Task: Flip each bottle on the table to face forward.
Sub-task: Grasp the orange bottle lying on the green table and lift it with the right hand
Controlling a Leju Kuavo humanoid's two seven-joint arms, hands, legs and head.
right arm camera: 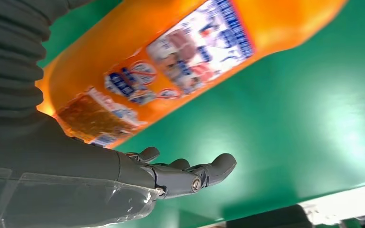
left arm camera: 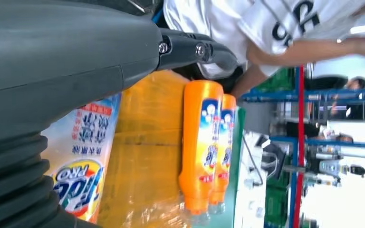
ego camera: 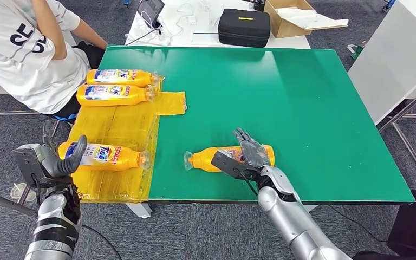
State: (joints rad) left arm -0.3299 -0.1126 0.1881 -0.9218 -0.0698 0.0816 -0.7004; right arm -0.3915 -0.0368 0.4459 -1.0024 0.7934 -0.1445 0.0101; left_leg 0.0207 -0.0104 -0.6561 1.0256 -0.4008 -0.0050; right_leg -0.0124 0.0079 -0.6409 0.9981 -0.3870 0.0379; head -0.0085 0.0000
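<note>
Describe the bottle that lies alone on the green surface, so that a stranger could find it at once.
Start from the green table. Near its front edge, under the right robot hand, lies one orange bottle with its cap toward the yellow mat. The other three bottles lie on that mat; this one rests on bare green.

1. Table [ego camera: 303, 108]: a mat [ego camera: 114, 130] covers its left edge.
2. Two bottles [ego camera: 120, 77] [ego camera: 114, 95] lie touching at the mat's far end.
3. A third bottle [ego camera: 105, 156] lies on its near part.
4. A fourth bottle [ego camera: 211, 159] lies right of the mat, near the front edge.
</note>
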